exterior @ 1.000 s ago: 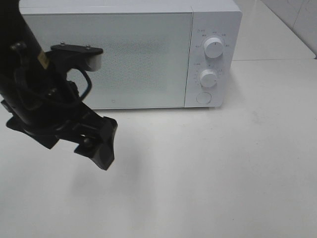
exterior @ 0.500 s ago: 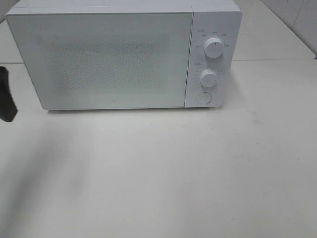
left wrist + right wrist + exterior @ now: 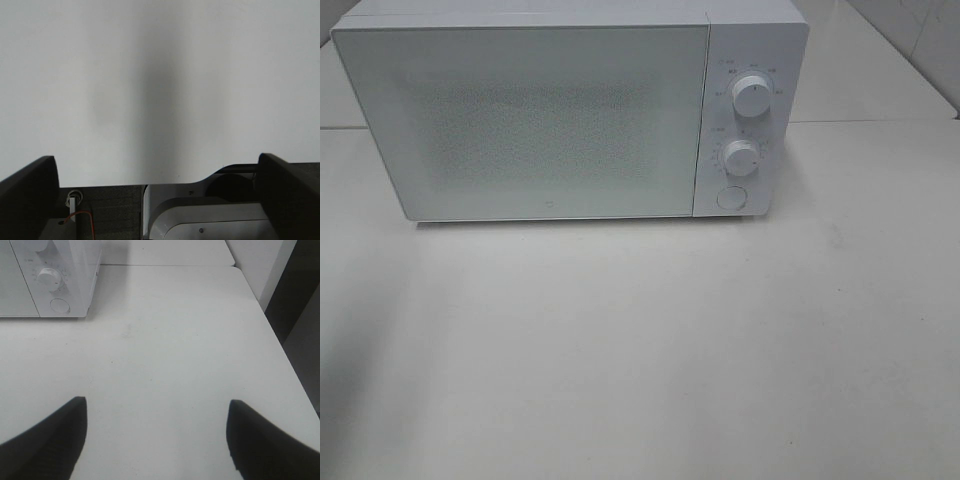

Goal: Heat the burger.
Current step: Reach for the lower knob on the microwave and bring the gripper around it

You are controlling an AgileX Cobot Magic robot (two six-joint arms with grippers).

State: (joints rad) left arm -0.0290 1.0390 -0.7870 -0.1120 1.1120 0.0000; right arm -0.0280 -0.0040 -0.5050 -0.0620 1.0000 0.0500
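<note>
Across the upper half of the high camera's frame stands the boxy white microwave oven (image 3: pixel 570 110). Its frosted, speckled door (image 3: pixel 530 120) is shut flat. On the panel at its right a white upper knob (image 3: pixel 751 96), a white lower knob (image 3: pixel 741 157) and a round white button (image 3: pixel 731 197) are stacked one under another.

A second ago my left arm filled the left side of that frame. Half a second ago only a dark sliver of it showed at the left edge, and now it is gone from that view. The microwave has not shifted on the white table top (image 3: pixel 670 350).

My left gripper (image 3: pixel 156 165) shows black fingers at the lower corners of its view, spread wide with nothing between them, over a plain pale surface, probably the table. My right gripper (image 3: pixel 156 407) is also spread and holds nothing; the microwave's knob side sits at the upper left of its view.

No view shows the burger, and I cannot tell whether it sits behind the shut door.
</note>
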